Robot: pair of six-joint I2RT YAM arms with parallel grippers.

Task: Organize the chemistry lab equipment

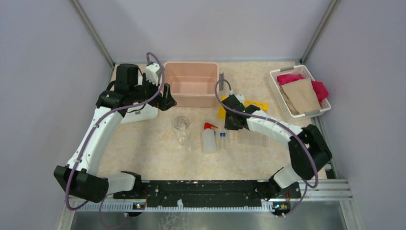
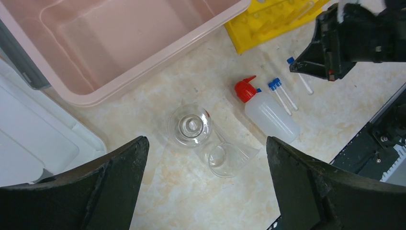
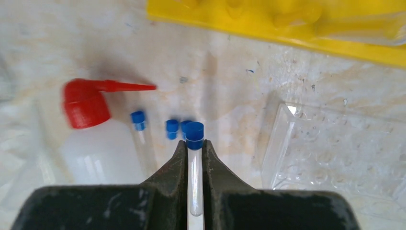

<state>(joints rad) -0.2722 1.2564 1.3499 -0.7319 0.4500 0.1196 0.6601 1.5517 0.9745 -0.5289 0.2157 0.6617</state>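
The clear glass flask (image 1: 181, 123) stands upright on the table, with a clear beaker (image 2: 227, 155) lying on its side beside it. The white squeeze bottle with red nozzle (image 1: 208, 139) lies to their right. Loose blue-capped tubes (image 3: 139, 125) lie next to the bottle. My right gripper (image 3: 194, 143) is shut on one blue-capped tube (image 3: 195, 132) and holds it just above the loose tubes, in front of the yellow rack (image 3: 287, 28). My left gripper (image 2: 206, 187) is open and empty, high above the flask (image 2: 191, 125), near the pink bin.
An empty pink bin (image 1: 191, 84) stands at the back centre. A white lid (image 2: 28, 139) lies left of it. A clear plastic tray (image 3: 344, 143) lies right of the tubes. A white basket of cloths (image 1: 299, 91) stands at the back right.
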